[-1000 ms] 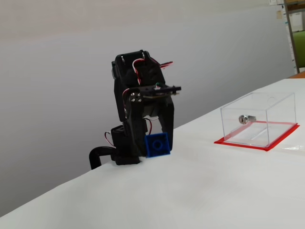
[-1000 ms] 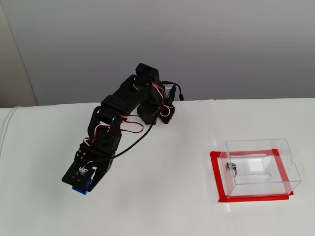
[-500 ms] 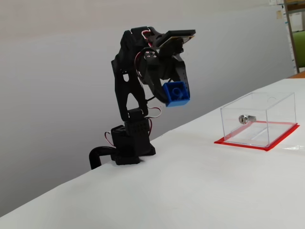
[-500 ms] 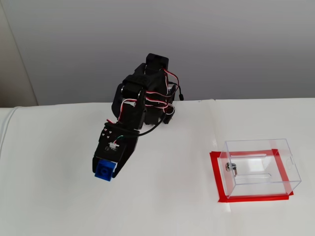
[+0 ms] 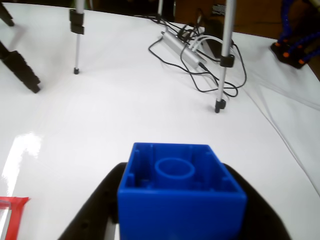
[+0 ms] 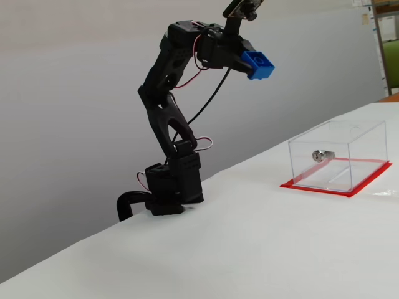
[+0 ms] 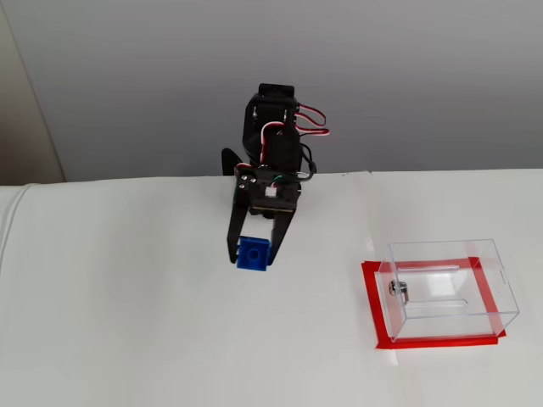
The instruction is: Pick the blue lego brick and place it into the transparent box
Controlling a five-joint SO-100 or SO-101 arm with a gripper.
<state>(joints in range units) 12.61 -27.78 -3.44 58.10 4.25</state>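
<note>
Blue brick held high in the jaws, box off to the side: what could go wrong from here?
The blue lego brick is carried high above the table; a slip would drop it well short of the transparent box. The box opening looks wide, but the brick could still catch a wall or rim on release.

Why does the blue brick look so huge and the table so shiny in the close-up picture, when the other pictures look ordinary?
In the wrist view the blue lego brick sits right at the lens, held in the end effector, so it fills the lower middle of the frame, and the white table throws back glare at lower left. Both fixed views are evenly lit; the transparent box shows only faint reflections.
</note>
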